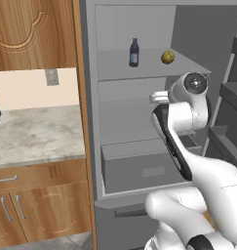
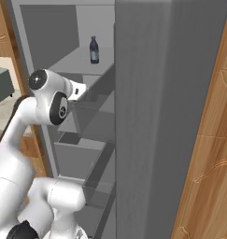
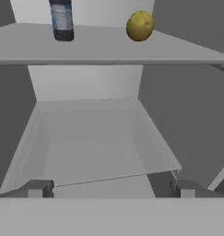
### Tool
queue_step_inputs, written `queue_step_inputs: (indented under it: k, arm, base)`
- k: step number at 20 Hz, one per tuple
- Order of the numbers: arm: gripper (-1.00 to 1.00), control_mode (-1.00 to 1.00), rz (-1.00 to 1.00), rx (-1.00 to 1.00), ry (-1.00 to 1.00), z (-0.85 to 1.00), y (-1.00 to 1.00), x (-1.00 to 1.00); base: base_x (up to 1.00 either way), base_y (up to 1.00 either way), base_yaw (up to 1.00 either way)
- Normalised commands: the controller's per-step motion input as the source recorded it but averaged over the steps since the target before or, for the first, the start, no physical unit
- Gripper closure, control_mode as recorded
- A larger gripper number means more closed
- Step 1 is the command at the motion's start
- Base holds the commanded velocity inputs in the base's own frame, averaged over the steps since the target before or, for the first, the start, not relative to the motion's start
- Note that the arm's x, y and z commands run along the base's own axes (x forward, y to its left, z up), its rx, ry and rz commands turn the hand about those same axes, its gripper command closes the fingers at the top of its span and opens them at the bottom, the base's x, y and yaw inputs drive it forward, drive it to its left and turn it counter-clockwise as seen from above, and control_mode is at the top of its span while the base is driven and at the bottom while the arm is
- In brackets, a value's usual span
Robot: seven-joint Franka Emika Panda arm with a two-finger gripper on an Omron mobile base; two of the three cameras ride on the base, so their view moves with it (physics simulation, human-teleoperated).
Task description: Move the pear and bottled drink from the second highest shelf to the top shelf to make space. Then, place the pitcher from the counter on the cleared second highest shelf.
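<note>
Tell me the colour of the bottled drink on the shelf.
The bottled drink is dark blue with a paler label band and dark cap, clearest in the left base view.

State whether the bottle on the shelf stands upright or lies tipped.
Upright: the bottle stands on its base on the shelf, cap up.

- You have a grey fridge (image 1: 90,122) standing open, its shelf (image 1: 120,73) up high and a drawer (image 1: 139,166) low down.
- In the hand view you look into a bare lower shelf (image 3: 90,143) under that upper one.
- A wooden wall cabinet (image 1: 32,34) hangs at your upper left.
- A wall outlet (image 1: 52,76) sits on the cream backsplash below it.
- 2 base cabinet doors (image 1: 22,210) carry bar handles.
- A wood panel (image 2: 208,140) flanks the fridge door (image 2: 152,116).
</note>
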Motion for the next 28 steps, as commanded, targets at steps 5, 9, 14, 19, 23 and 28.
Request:
queue_step_inputs:
  k: [5, 9, 14, 19, 23, 28]
  arm:
    - [-1.0, -1.0, 0.15, 0.01, 0.03, -0.21, 0.41, -1.0]
    - [-1.0, -1.0, 0.21, 0.02, 0.0, -0.33, 0.3, -0.97]
    - [-1.0, -1.0, 0.18, 0.06, 0.01, -0.15, 0.13, -0.43]
    - [-1.0, -1.0, -0.04, 0.0, 0.01, 0.0, 0.01, -0.02]
    - [-1.0, -1.0, -0.18, 0.0, 0.0, 0.0, 0.0, 0.0]
    - [-1.0, -1.0, -0.15, 0.0, 0.0, 0.0, 0.0, 0.0]
  base:
    - [0.0, 0.0, 0.0]
    - [0.0, 0.0, 0.0]
    - [0.0, 0.0, 0.0]
    - [0.0, 0.0, 0.0]
    - [0.0, 0.0, 0.0]
    - [0.0, 0.0, 0.0]
